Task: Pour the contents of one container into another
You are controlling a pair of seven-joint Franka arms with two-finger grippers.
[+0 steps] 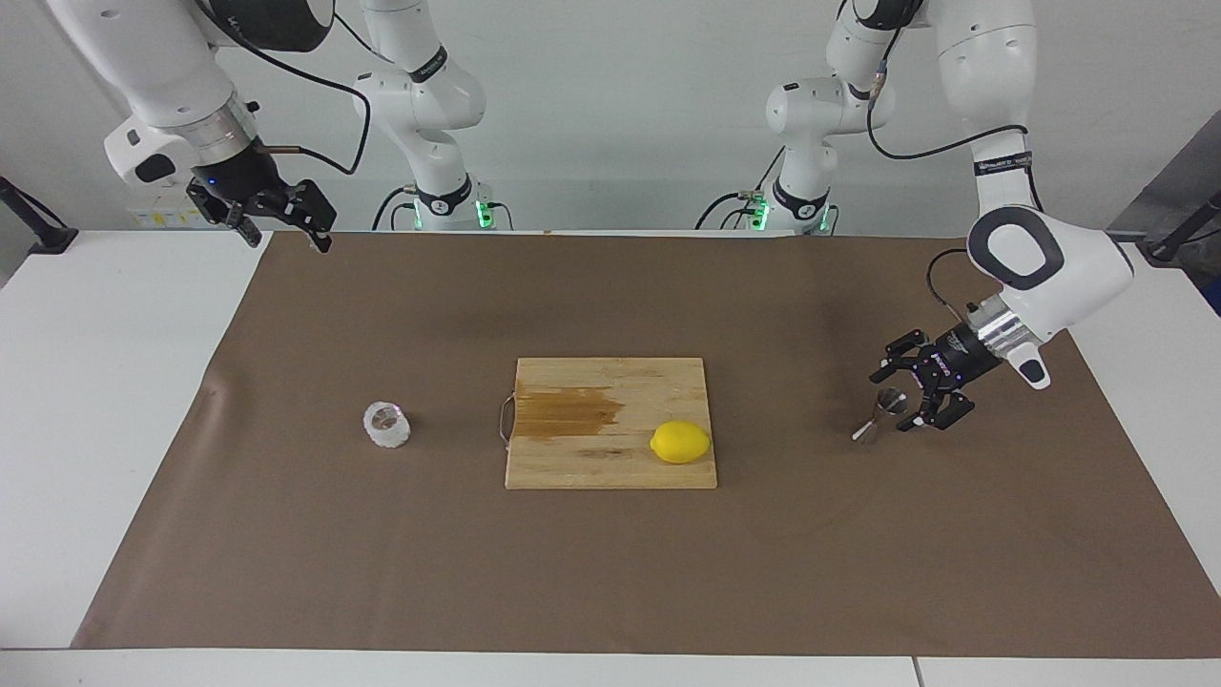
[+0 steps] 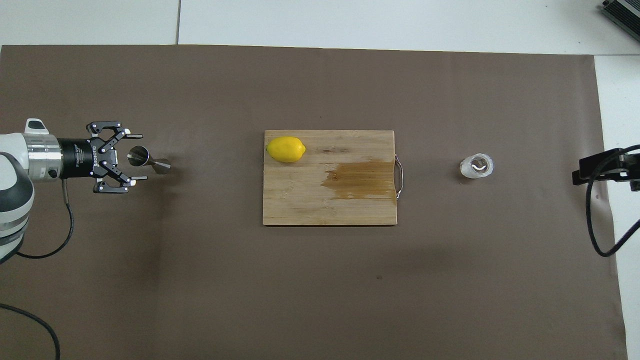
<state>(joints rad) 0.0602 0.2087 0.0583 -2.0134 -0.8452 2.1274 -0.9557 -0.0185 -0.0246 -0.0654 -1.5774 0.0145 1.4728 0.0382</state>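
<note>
So far nothing is poured: the glass cup (image 1: 386,426) stands untouched toward the right arm's end, well apart from the jigger (image 1: 882,412), which the left gripper (image 2: 134,163) brackets with spread fingers. Right gripper (image 1: 284,227) waits high, open.

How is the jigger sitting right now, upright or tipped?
Upright. The jigger stands with its upper cup near the open left gripper, whose fingers flank that cup; contact cannot be told. The right gripper waits, raised.
</note>
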